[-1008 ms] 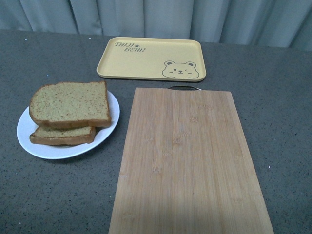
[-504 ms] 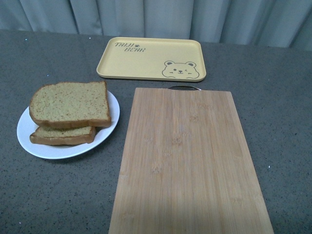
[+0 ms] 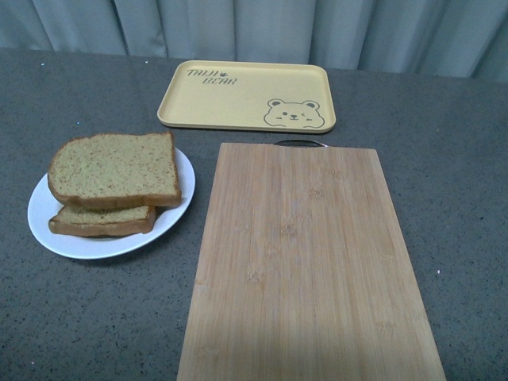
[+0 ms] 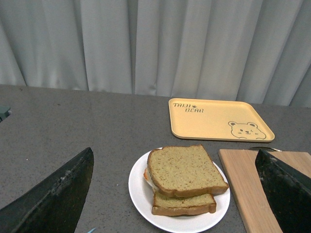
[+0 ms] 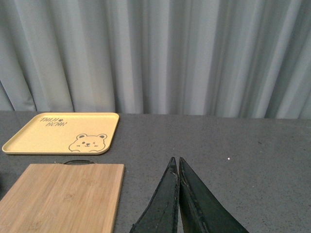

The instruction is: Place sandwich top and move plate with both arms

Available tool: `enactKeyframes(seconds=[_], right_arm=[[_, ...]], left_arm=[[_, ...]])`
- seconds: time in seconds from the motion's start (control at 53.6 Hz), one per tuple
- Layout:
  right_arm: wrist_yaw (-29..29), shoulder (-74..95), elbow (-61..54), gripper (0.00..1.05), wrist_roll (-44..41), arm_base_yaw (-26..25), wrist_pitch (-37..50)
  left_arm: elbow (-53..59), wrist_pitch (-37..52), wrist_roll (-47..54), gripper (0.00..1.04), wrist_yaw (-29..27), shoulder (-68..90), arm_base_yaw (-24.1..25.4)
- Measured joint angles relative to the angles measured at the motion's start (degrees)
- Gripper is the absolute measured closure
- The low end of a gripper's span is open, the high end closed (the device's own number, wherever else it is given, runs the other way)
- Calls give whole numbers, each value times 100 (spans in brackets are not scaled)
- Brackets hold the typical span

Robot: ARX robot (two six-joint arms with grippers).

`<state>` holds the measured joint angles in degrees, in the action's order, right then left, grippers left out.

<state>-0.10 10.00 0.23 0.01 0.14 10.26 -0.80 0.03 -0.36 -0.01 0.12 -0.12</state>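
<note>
Two slices are lying stacked on the plate [image 3: 171, 226], which is sitting toward the left edge of the desk [image 3: 95, 317], well back from its near edge. The top slice [image 3: 115, 168] is resting flat on the lower slice [image 3: 103, 220], offset a little toward the far edge, so the lower one's near crust is showing. Something pale is peeking out between them in the left wrist view (too little is showing to tell what it is). A board [image 3: 305, 262] is lying just beside the plate, running from the near edge toward the tray [image 3: 238, 99], which is sitting close to the far edge by the curtain [image 3: 238, 24]. The left gripper [image 4: 174, 153] is facing the plate from the near side, its fingers spread wide apart and holding nothing. The right gripper [image 5: 175, 162] is hanging over bare desk to the right of the board, its fingers pressed together on nothing
</note>
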Motion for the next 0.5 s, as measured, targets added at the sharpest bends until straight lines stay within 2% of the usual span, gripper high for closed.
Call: enactKeyframes(seconds=[0.112,0.224,0.336,0.504], right_arm=[[-7,-796,2,104,0,0,-968],[-4,-970,2,103,-7,0,-1012],[-4,-975,2,77,-7,0,-1012],[-4,-975,2,51,-7,0,-1014]], left_arm=[[0,0,0,7,-4,0,0],[0,0,0,7,0,0,0],[0,0,0,7,0,0,0],[0,0,0,7,0,0,0]])
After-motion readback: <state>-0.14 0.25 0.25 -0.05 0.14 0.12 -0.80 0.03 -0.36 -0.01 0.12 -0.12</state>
